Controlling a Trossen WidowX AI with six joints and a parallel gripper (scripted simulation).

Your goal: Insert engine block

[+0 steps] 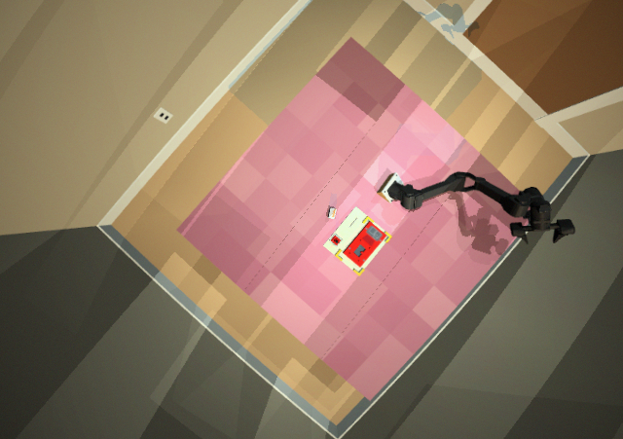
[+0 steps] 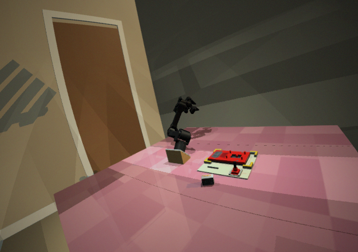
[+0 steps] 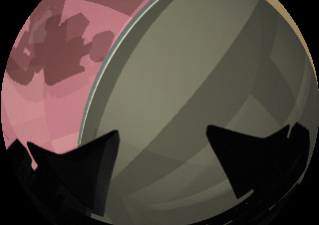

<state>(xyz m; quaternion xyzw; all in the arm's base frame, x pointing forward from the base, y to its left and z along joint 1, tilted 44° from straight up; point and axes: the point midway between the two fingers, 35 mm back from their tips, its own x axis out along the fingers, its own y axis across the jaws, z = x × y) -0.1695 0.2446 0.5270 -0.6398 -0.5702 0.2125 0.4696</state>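
Observation:
The red car body [image 1: 367, 243] [image 2: 224, 157] lies flat on a pale board between yellow corner brackets. Its dark opening [image 1: 359, 250] [image 2: 236, 156] has nothing standing up in it that I can make out; the rib is too small to tell. A small block with a pale, orange-marked top and dark side, which looks like the engine block [image 1: 332, 213] [image 2: 207, 180], stands on the pink table just off the board. Its slot side is not clear. My gripper [image 1: 540, 241] [image 2: 197, 107] [image 3: 163, 133] is open and empty, raised high and far from both.
The pale board [image 1: 353, 216] [image 2: 221, 172] also carries a small red piece [image 1: 335, 240] [image 2: 235, 170] with a dark upright stem, and a thin dark slot or bar. The arm's wedge-shaped base [image 1: 386, 189] [image 2: 175, 156] stands near the board. Walls surround the pink table.

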